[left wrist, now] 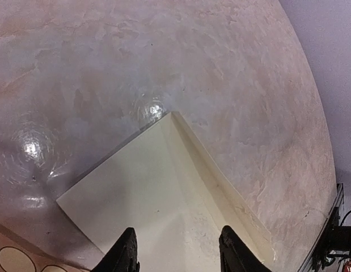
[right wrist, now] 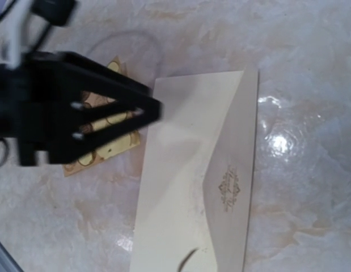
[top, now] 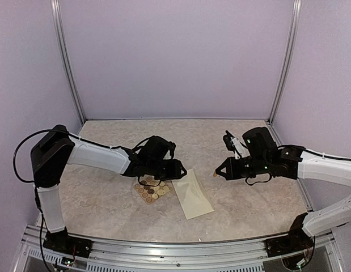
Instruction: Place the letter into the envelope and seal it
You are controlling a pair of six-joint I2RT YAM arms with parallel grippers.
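Observation:
The cream envelope [top: 193,195] lies flat mid-table with its pointed flap folded down; a gold ornament [right wrist: 228,187] shows on the flap. No letter is in view. My left gripper [top: 178,170] is open and empty, its fingers [left wrist: 125,252] spread over the envelope [left wrist: 152,187] near its far-left corner. My right gripper [top: 216,173] hovers just right of the envelope with its tips together on a small tan round sticker [top: 214,174]. The right wrist view shows the envelope [right wrist: 186,187], the sticker's curved edge [right wrist: 192,262] at the bottom, and not my own fingers.
A tan card of round stickers [top: 151,190] lies against the envelope's left side, under my left gripper; it also shows in the right wrist view [right wrist: 104,150]. Lilac walls enclose the table on three sides, and a metal rail [top: 175,249] runs along the near edge.

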